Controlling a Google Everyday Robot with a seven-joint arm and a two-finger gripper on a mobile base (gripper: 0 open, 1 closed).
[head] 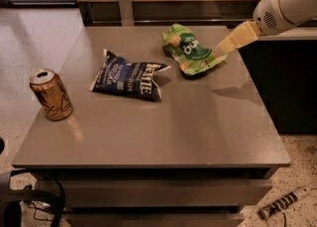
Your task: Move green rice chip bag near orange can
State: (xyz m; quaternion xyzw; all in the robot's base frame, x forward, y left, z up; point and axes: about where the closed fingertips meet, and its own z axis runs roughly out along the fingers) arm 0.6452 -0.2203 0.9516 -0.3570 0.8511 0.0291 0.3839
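Observation:
The green rice chip bag (190, 50) lies crinkled at the far right of the grey table (148, 137). The orange can (50, 94) stands upright near the table's left edge, far from the bag. My gripper (220, 50), pale yellow on a white arm (287, 3), reaches in from the upper right, and its tip is right at the bag's right edge. I cannot tell whether it touches the bag.
A dark blue Kettle chip bag (130, 76) lies on the table between the green bag and the can. A dark cabinet (287, 82) stands to the right of the table. Cables (285, 203) lie on the floor at the lower right.

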